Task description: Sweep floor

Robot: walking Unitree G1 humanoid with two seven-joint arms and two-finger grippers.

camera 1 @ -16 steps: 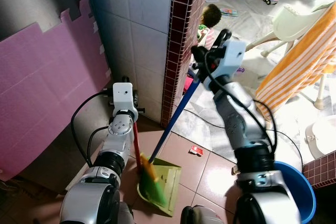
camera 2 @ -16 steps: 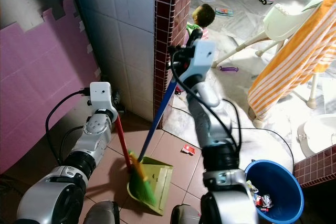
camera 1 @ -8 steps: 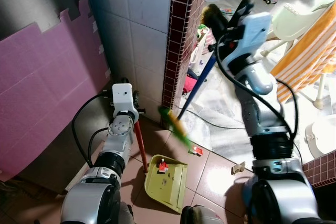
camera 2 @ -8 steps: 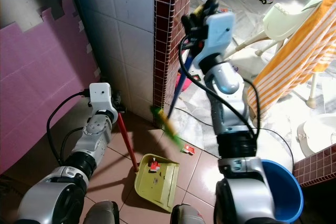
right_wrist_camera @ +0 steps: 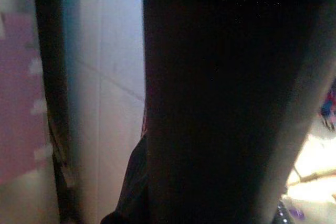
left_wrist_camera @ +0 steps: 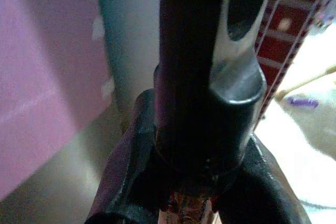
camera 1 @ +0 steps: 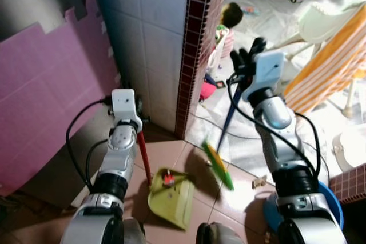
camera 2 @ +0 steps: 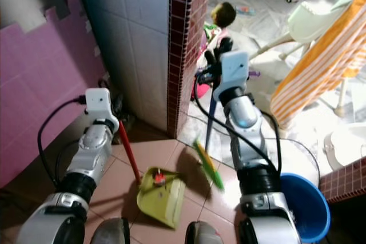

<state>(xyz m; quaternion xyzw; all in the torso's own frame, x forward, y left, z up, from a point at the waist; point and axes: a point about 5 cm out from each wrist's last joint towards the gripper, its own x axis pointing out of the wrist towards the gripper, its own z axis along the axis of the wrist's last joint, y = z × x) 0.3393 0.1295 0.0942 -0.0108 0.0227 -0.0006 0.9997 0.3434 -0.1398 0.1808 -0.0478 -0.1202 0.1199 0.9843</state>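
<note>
My left gripper (camera 1: 138, 125) is shut on the red handle (camera 1: 143, 155) of a yellow-green dustpan (camera 1: 174, 201) that rests on the brown floor tiles. A small red scrap (camera 1: 167, 179) lies in the pan. My right gripper (camera 1: 245, 62) is shut on the blue handle (camera 1: 229, 115) of a broom. Its green and yellow head (camera 1: 219, 167) is blurred, low over the tiles just right of the pan. In the left wrist view the black fingers (left_wrist_camera: 126, 182) clasp a dark handle. The right wrist view is very dark.
A red brick pillar (camera 1: 197, 44) and white tiled wall stand behind the pan, pink foam mats (camera 1: 46, 101) to the left. A blue bucket (camera 2: 311, 207) sits at the lower right, a tan scrap (camera 1: 258, 182) near it. A person (camera 1: 230, 15), white chair (camera 1: 329, 18) and orange striped cloth (camera 1: 331, 61) lie beyond.
The right arm has dropped and swung the broom head from up by the pillar down to the floor right of the dustpan. The left gripper still holds the pan's handle.
</note>
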